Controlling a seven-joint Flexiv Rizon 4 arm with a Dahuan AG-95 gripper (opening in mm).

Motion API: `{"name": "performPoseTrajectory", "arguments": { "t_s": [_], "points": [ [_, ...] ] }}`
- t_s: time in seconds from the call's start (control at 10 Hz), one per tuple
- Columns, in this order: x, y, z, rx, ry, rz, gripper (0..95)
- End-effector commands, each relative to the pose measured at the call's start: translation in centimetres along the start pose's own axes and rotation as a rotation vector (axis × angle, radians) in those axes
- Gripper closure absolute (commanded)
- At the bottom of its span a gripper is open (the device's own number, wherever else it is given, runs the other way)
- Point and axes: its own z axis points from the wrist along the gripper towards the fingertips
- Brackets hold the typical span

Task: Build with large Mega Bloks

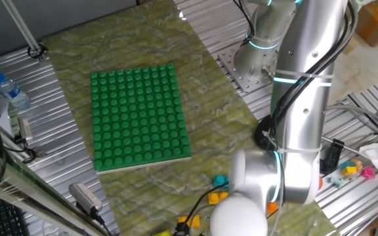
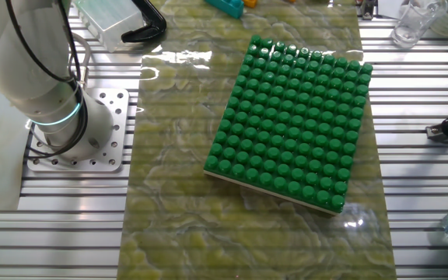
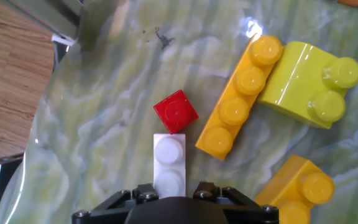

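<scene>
Step in hand, as I judge it: picking the first brick; nothing is built yet.

Hand view, nearest first. The black two-finger gripper (image 3: 169, 194) hangs just over the near end of a white two-stud plastic brick (image 3: 169, 163) lying flat on the glossy green-marbled mat (image 3: 104, 124). Fingertips are visible at the bottom edge, one to each side of the brick, so the fingers are spread and not yet closed on the brick.

Touching the white brick's far end: a small red one-stud cube (image 3: 176, 112), turned diagonally. To the right, a long orange-yellow four-stud brick (image 3: 241, 96), slanted, its far end against a lime-yellow rounded brick with two studs (image 3: 306, 84). Near right, another orange-yellow brick (image 3: 300, 186), partly cut off.

All bricks are smooth, shiny moulded plastic, round studs up.

Farther off, in the fixed views, the large flat green studded baseplate (image 1: 140, 118) sits bare mid-mat, well apart from the brick pile at the mat's edge.

Next move calls for closing squarely across the white brick's narrow sides without nudging the red cube, then lifting and carrying to the baseplate.
</scene>
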Motion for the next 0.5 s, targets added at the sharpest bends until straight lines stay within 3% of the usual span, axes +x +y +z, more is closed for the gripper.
{"name": "performPoseTrajectory", "arguments": {
  "t_s": [0.1, 0.2, 0.5],
  "points": [
    [0.03, -0.04, -0.06, -0.012, 0.044, 0.025, 38.0],
    [0.03, -0.04, -0.06, -0.011, 0.053, 0.026, 38.0],
    [0.03, -0.04, -0.06, -0.03, 0.029, -0.022, 38.0]
  ]
}}
